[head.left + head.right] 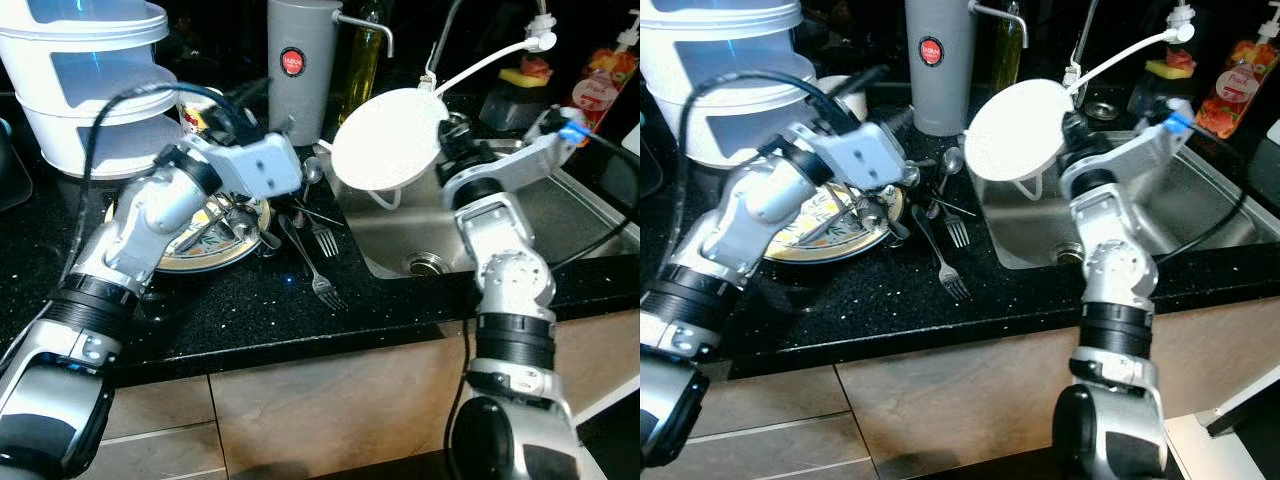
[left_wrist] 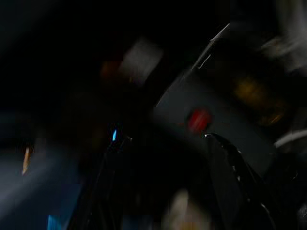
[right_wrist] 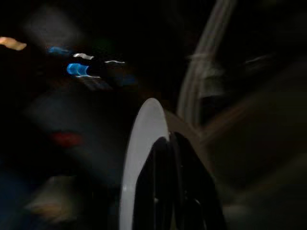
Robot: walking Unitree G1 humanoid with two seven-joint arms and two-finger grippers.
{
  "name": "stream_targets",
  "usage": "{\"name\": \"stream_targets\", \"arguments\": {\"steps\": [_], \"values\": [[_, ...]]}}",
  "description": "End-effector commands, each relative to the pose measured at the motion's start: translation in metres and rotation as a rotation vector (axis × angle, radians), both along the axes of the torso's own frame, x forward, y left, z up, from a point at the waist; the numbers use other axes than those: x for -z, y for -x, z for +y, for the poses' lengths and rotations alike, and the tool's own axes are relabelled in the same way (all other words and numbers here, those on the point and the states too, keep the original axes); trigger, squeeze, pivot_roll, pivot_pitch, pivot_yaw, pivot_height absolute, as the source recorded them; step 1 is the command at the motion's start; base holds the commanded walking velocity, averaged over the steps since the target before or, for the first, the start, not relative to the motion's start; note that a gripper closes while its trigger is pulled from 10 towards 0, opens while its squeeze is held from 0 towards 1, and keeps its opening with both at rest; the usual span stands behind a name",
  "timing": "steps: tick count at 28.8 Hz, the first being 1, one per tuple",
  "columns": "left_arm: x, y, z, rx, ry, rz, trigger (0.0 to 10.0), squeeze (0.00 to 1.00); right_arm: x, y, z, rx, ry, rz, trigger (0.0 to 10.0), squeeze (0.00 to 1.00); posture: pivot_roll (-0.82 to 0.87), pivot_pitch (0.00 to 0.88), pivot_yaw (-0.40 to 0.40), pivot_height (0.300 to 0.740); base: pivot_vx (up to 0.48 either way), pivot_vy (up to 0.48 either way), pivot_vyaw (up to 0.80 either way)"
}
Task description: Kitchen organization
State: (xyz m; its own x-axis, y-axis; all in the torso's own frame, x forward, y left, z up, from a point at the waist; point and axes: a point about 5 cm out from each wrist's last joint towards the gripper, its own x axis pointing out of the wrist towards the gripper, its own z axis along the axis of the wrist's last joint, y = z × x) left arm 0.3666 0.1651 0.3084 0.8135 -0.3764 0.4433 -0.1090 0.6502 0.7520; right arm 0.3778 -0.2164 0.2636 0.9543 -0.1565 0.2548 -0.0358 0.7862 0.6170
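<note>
Over steel sink [image 1: 590, 215], your right hand [image 1: 440, 135] pinches round white ceramic plate [image 1: 388, 138] at rim: stiff, slick, breakable. Left hand [image 1: 872, 205] over patterned plate [image 1: 830, 228]; fingers unclear.

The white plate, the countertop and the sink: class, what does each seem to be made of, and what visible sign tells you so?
White plate: probably glazed ceramic or melamine, smooth and opaque. Countertop: polished black stone, maybe granite, with glittering flecks. Sink: stainless steel, brushed grey sheen.

A: Where are your cams?

B: Head pair looks down at my black counter [image 1: 250, 300] and sink [image 1: 590, 215], same scene. Wrist cams peer along my fingers, close, dark, blurry.
</note>
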Motion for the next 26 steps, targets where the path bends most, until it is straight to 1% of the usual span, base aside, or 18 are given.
{"name": "stream_targets", "arguments": {"steps": [1, 2, 3, 4, 6, 7, 8, 10, 11, 12, 13, 14, 15, 17, 18, 23, 25, 26], "values": [[0.018, -0.008, 0.020, -0.058, 0.249, 0.177, 10.0, 0.00, 0.015, -0.002, -0.008, 0.085, 0.119, 0.074, 10.0, 0.00, 0.13, 0.000, -0.069, 0.740, 0.000, 0.000, 0.00], [0.026, -0.009, 0.026, -0.061, 0.432, 0.271, 10.0, 0.00, 0.022, -0.003, -0.010, 0.116, 0.211, 0.108, 10.0, 0.00, 0.13, 0.000, -0.069, 0.740, 0.000, 0.000, 0.00], [0.034, -0.009, 0.030, -0.057, 0.568, 0.342, 10.0, 0.00, 0.027, -0.004, -0.009, 0.128, 0.272, 0.121, 10.0, 0.00, 0.13, 0.000, -0.070, 0.740, 0.000, 0.000, 0.00], [0.034, -0.009, 0.030, -0.057, 0.568, 0.342, 10.0, 0.00, 0.027, -0.004, -0.009, 0.128, 0.272, 0.121, 10.0, 0.00, 0.13, 0.000, -0.070, 0.740, 0.000, 0.000, 0.00], [0.051, -0.008, 0.028, -0.030, 0.822, 0.504, 10.0, 0.00, 0.044, -0.007, -0.003, 0.135, 0.415, 0.197, 10.0, 0.00, 0.13, 0.000, -0.072, 0.740, 0.000, 0.000, 0.00], [0.057, -0.006, 0.024, -0.009, 0.897, 0.566, 10.0, 0.00, 0.052, -0.008, 0.002, 0.115, 0.453, 0.219, 10.0, 0.06, 0.13, 0.000, -0.072, 0.740, 0.000, 0.000, 0.00], [0.060, -0.004, 0.020, 0.007, 0.934, 0.608, 10.0, 0.00, 0.060, -0.009, 0.008, 0.086, 0.468, 0.245, 10.0, 1.00, 0.13, 0.000, -0.072, 0.740, 0.000, 0.000, 0.00], [0.062, -0.002, 0.017, 0.015, 0.947, 0.627, 10.0, 0.00, 0.065, -0.010, 0.011, 0.065, 0.469, 0.259, 10.0, 1.00, 0.13, 0.000, -0.072, 0.740, 0.000, 0.000, 0.00], [0.064, 0.000, 0.014, 0.009, 0.956, 0.679, 10.0, 0.00, 0.064, -0.011, 0.015, 0.040, 0.414, 0.214, 10.0, 1.00, 0.14, 0.000, -0.070, 0.740, 0.000, 0.000, 0.00], [0.065, 0.001, 0.013, 0.000, 0.956, 0.694, 10.0, 0.00, 0.058, -0.010, 0.015, 0.042, 0.394, 0.163, 10.0, 1.00, 0.14, 0.000, -0.070, 0.740, 0.000, 0.000, 0.00], [0.065, 0.001, 0.013, 0.000, 0.956, 0.694, 10.0, 0.00, 0.058, -0.010, 0.015, 0.042, 0.394, 0.163, 10.0, 1.00, 0.14, 0.000, -0.070, 0.740, 0.000, 0.000, 0.00], [0.065, 0.003, 0.012, 0.002, 0.973, 0.714, 10.0, 0.00, 0.047, -0.007, 0.013, 0.058, 0.354, 0.087, 10.0, 0.15, 0.13, 0.000, -0.065, 0.740, 0.000, 0.000, 0.00], [0.061, 0.005, 0.010, 0.032, 0.960, 0.715, 10.0, 0.00, 0.028, 0.000, 0.010, 0.071, 0.299, -0.031, 10.0, 0.00, 0.13, 0.000, -0.060, 0.740, 0.000, 0.000, 0.00], [0.054, 0.010, 0.004, 0.116, 0.952, 0.697, 10.0, 0.00, 0.017, 0.006, 0.013, 0.039, 0.255, -0.109, 10.0, 0.00, 0.13, 0.000, -0.060, 0.740, 0.000, 0.000, 0.00], [0.048, 0.013, 0.003, 0.156, 0.938, 0.653, 10.0, 0.00, 0.013, 0.011, 0.019, 0.010, 0.251, -0.142, 10.0, 0.00, 0.12, 0.000, -0.058, 0.740, 0.000, 0.000, 0.00], [0.037, 0.020, 0.008, 0.182, 0.968, 0.559, 10.0, 0.00, 0.006, 0.026, 0.038, -0.060, 0.258, -0.216, 10.0, 0.00, 0.12, 0.005, -0.055, 0.740, 0.000, 0.000, 0.00], [0.036, 0.022, 0.009, 0.171, 0.939, 0.555, 10.0, 0.00, 0.004, 0.031, 0.045, -0.068, 0.299, -0.235, 10.0, 0.00, 0.12, 0.009, -0.054, 0.740, 0.000, 0.000, 0.00], [0.036, 0.026, 0.008, 0.166, 0.889, 0.568, 10.0, 0.00, 0.004, 0.036, 0.052, -0.081, 0.336, -0.249, 10.0, 0.00, 0.12, 0.012, -0.054, 0.740, 0.000, 0.000, 0.00]]}}
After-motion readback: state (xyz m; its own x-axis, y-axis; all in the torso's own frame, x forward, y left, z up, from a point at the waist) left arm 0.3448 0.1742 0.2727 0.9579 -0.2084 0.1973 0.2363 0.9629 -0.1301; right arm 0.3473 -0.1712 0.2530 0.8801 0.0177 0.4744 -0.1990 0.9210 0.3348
